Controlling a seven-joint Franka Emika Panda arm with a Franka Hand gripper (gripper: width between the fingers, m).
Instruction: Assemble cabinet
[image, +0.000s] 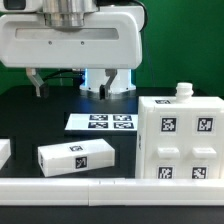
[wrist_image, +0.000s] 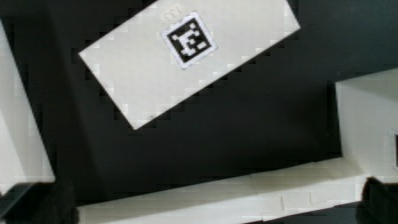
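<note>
The cabinet (image: 180, 140) is a big white box with black-and-white tags and a small round knob (image: 183, 90) on top. It stands on the black table at the exterior view's right. A white edge in the wrist view (wrist_image: 370, 110) may be part of it. A smaller long white block with two tags (image: 75, 157) lies to its left and shows tilted in the wrist view (wrist_image: 187, 55). My gripper (image: 82, 80) hangs high above the table near its front edge. It is open and empty (wrist_image: 205, 205), with a dark fingertip (wrist_image: 25, 205) at each side.
The marker board (image: 100, 122) lies flat behind the block. A long white bar (image: 70, 190) runs along the front edge and shows low in the wrist view (wrist_image: 231, 195). Another white piece (image: 3, 152) sits at the exterior view's far left.
</note>
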